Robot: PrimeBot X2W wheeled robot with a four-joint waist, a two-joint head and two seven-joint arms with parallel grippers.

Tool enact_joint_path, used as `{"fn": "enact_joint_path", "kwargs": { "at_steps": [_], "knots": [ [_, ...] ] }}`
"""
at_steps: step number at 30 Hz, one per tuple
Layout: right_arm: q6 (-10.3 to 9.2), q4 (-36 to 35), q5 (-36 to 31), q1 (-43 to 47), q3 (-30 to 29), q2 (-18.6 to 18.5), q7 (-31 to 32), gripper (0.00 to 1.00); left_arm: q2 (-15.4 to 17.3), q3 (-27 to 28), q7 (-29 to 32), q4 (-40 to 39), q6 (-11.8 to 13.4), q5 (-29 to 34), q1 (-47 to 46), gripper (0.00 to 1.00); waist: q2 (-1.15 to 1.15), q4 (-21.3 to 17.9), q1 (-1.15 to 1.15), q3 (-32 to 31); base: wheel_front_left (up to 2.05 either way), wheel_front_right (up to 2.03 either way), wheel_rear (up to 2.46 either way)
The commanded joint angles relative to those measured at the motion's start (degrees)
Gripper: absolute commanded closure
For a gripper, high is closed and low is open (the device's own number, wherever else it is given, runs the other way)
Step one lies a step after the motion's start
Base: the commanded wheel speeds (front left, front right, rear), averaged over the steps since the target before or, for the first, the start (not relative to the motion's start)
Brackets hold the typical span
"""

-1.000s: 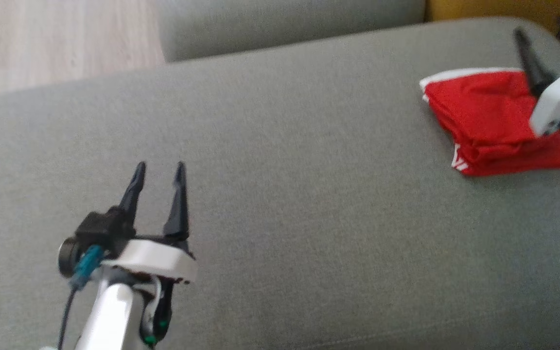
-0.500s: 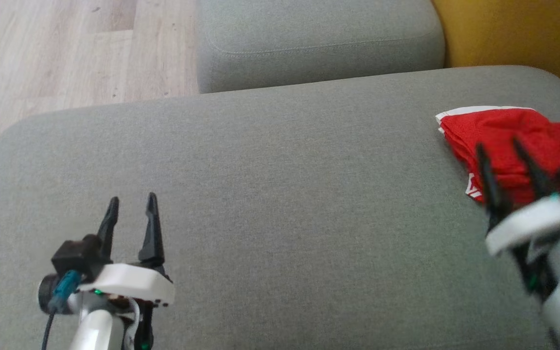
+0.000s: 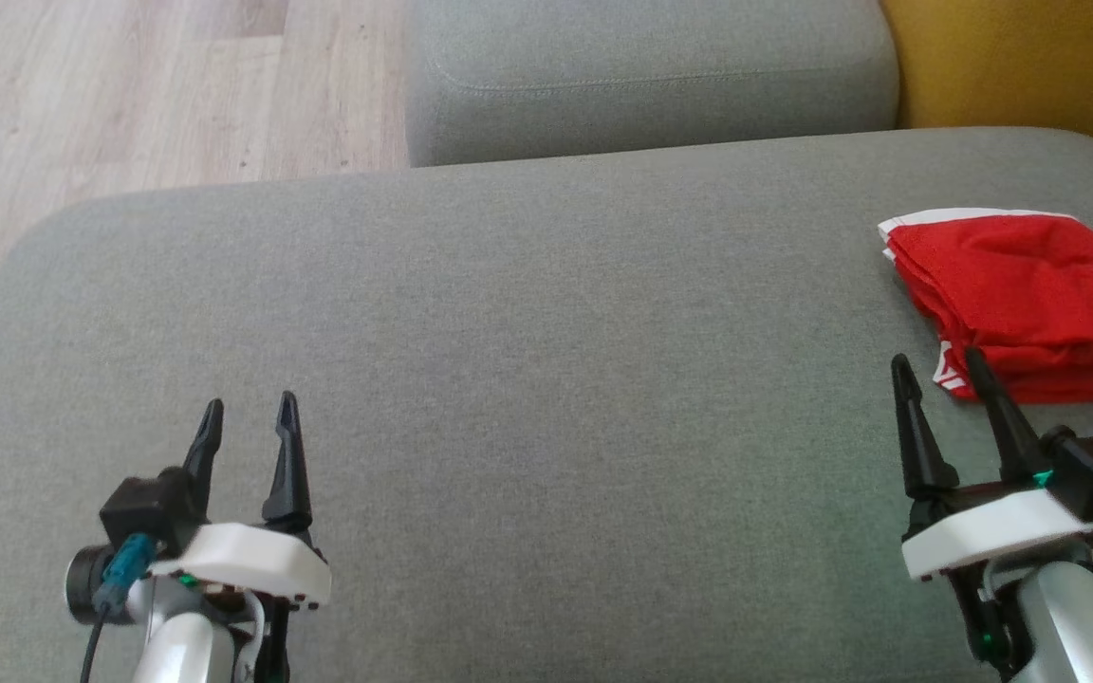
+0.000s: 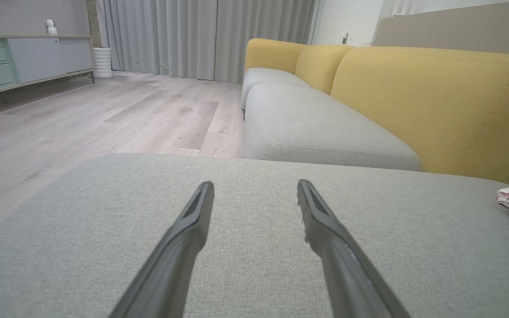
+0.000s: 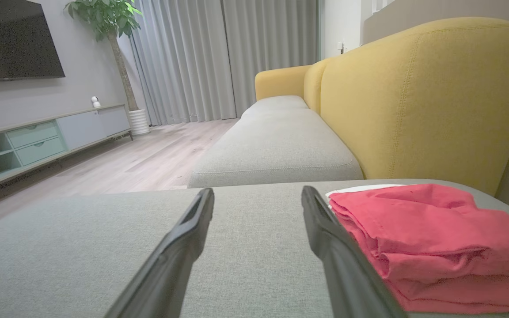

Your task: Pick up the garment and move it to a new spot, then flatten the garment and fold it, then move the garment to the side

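Red noted at right end of cushion (image 3: 527, 360): garment (image 3: 1021, 294), folded, set aside. Finds left gripper (image 3: 250, 401) and right gripper (image 3: 936, 357) over near edge of cushion, fingers spread wide, empty. Judges task apparently complete.

Left fingers (image 3: 287, 465) and right fingers (image 3: 916, 427) wide apart, empty, pointing forward (seemingly in parallel).

1. The right gripper (image 5: 258, 191) hangs low over the grey seat cushion (image 5: 254, 247), its two dark fingers spread wide with nothing between them.
2. A folded red garment (image 5: 431, 238) with a white edge lies on the cushion, just beside one finger.
3. A yellow backrest (image 5: 422, 97) rises behind it.
4. Farther off stand grey curtains (image 5: 219, 57), a potted plant (image 5: 104, 17) and a TV (image 5: 11, 39).
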Motion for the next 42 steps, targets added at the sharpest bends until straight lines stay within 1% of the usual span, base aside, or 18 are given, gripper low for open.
{"fn": "enact_joint_path", "kwargs": {
  "at_steps": [1, 9, 22, 23, 26, 42],
  "knots": [
    [0.39, -2.3, -0.6, -1.3, 0.3, 0.0, -0.6, 0.0, 0.2, 2.3, -0.7, -1.7, -0.2, 0.5, -2.3, 0.0, 0.0, 0.1, 0.0, 0.2, 0.0, 0.0, 0.0],
    [0.39, -1.8, -1.2, -1.9, -0.2, 1.9, -0.6, 0.0, 0.1, 2.2, -0.7, -1.5, 0.0, 0.1, -2.6, 0.0, 0.0, 0.1, 0.0, 0.4, 0.0, 0.0, 0.0],
    [0.39, -1.0, -0.8, -2.6, 0.2, 2.2, -0.6, 0.0, 0.1, 1.2, -0.7, -0.9, 0.2, -0.5, -2.9, 0.0, 0.0, 0.0, 0.0, 0.3, 0.0, 0.0, 0.0],
    [0.0, 0.5, -0.9, -0.1, -1.0, 2.1, 0.0, 1.0, -0.1, -0.3, 0.0, 0.7, 0.0, -0.2, -0.1, 1.0, 0.0, 0.0, 0.0, 0.3, 0.0, 0.0, 0.0],
    [-0.01, 2.7, -0.7, 0.8, -0.8, 2.3, 0.2, 1.0, -0.1, -0.2, 0.3, 3.1, 0.0, -0.4, 0.7, 1.0, 0.0, 0.0, 0.0, 0.3, 0.0, 0.0, 0.0],
    [0.04, 1.7, 8.8, 0.7, -2.6, 3.3, 2.9, 1.0, -0.1, 1.3, 3.0, 2.4, -1.0, -10.8, 0.3, 1.0, 0.0, -0.1, 0.0, 0.5, 0.0, 0.0, 0.0]
  ]
}}
